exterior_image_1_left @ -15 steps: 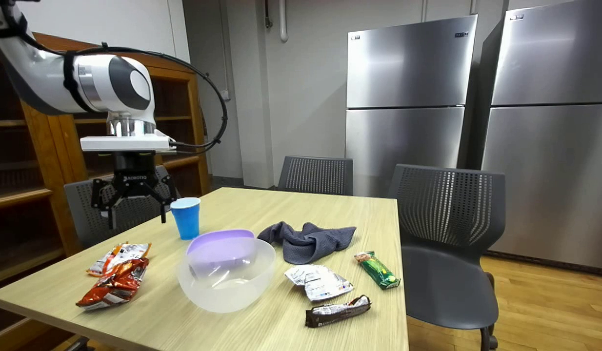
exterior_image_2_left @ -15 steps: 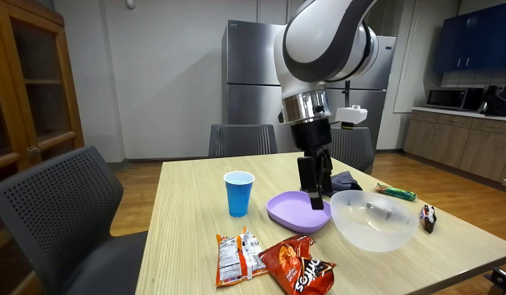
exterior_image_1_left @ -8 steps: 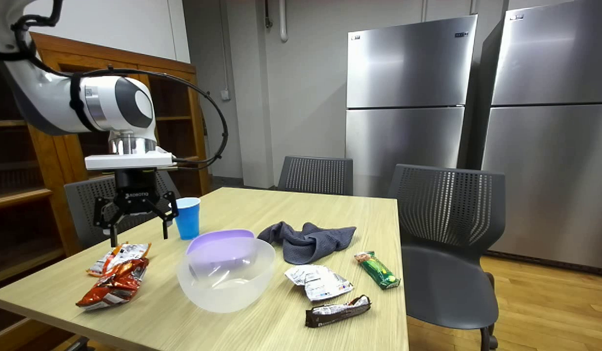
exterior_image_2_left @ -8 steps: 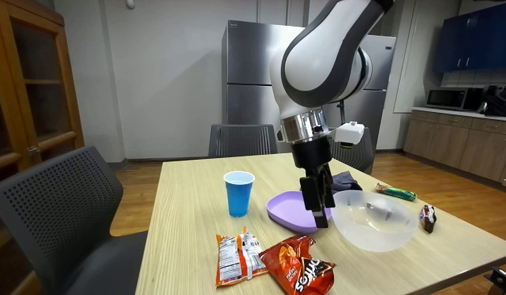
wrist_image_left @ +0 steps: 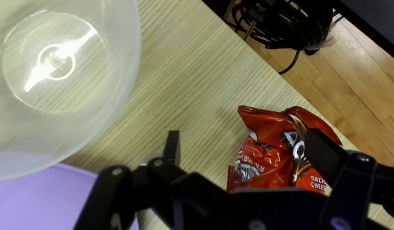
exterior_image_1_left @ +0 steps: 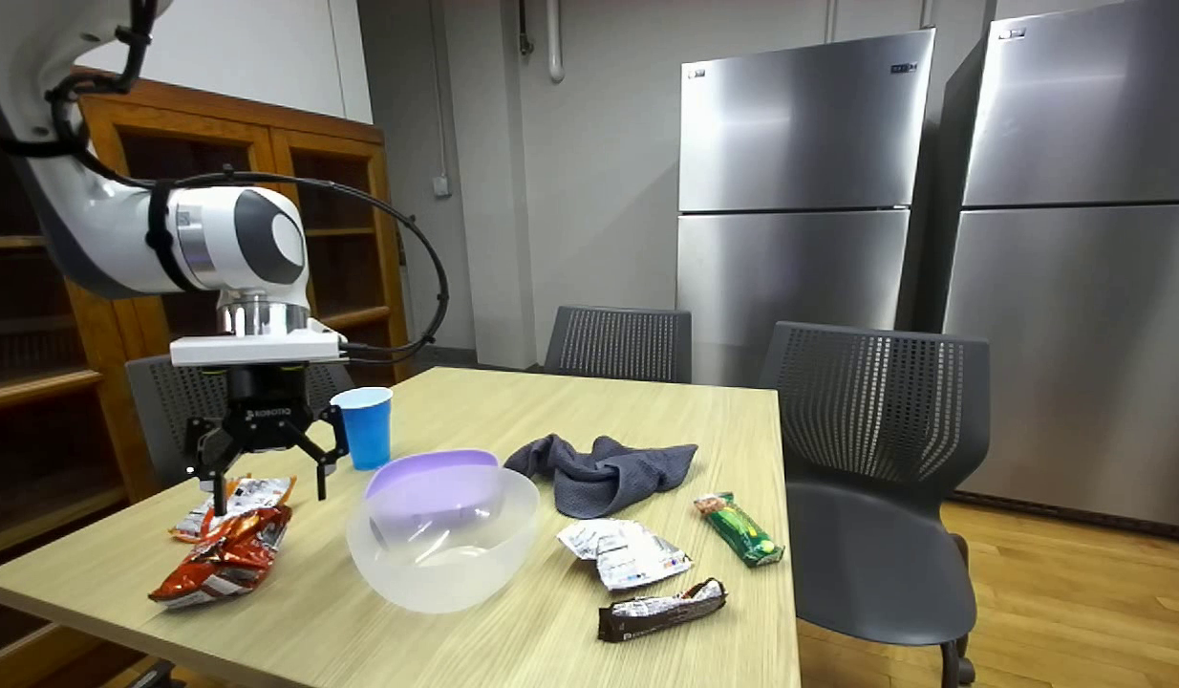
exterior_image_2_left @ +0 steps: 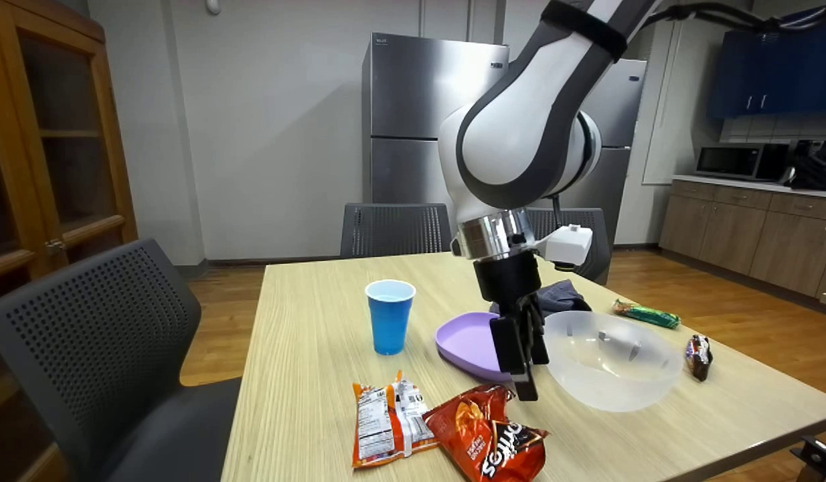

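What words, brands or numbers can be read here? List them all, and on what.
"ROBOTIQ": gripper
"BOLDLY": red bag
"NACH": red bag, end cut off
"CHEES": red bag, end cut off
"ritos": red bag, start unclear
Too small or blurred: print on orange bag, green wrapper, brown wrapper, fridge badges.

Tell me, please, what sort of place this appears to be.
Probably a break room or shared kitchen: two tall fridges stand by the wall, a microwave sits in the background, and chairs stand around a table.

Red Doritos bag (exterior_image_2_left: 480,432), crumpled, lying on light wood table (exterior_image_2_left: 306,375) near edge.
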Robot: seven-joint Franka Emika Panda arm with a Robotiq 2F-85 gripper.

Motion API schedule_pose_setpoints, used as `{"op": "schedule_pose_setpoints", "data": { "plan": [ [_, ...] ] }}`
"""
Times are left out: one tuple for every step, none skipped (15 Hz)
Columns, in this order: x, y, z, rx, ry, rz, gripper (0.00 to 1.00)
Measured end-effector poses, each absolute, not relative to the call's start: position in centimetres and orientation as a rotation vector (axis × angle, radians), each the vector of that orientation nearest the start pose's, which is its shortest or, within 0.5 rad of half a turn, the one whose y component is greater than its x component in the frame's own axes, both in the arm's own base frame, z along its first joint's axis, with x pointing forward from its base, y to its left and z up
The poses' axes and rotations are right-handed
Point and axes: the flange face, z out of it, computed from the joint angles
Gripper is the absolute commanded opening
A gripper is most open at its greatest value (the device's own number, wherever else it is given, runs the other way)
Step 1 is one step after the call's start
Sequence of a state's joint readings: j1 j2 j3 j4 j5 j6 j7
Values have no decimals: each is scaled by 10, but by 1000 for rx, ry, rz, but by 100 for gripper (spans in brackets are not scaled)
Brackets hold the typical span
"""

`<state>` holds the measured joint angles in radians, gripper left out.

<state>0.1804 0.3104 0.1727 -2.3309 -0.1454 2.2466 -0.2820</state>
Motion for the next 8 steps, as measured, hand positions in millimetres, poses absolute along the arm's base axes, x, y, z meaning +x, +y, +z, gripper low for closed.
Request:
{"op": "schedule_pose_setpoints", "data": {
  "plan": [
    [444,164,177,-2915,-1150,618,100],
    [444,165,174,-2912,-1151,622,100],
    [445,166,172,-2910,-1153,624,100],
    [446,168,170,-2908,-1155,626,100],
    [447,170,168,-2906,-1158,625,100],
    [449,172,167,-2905,-1163,623,100],
    [451,174,166,-2906,-1166,619,100],
    [453,177,165,-2908,-1166,611,100]
  ]
}}
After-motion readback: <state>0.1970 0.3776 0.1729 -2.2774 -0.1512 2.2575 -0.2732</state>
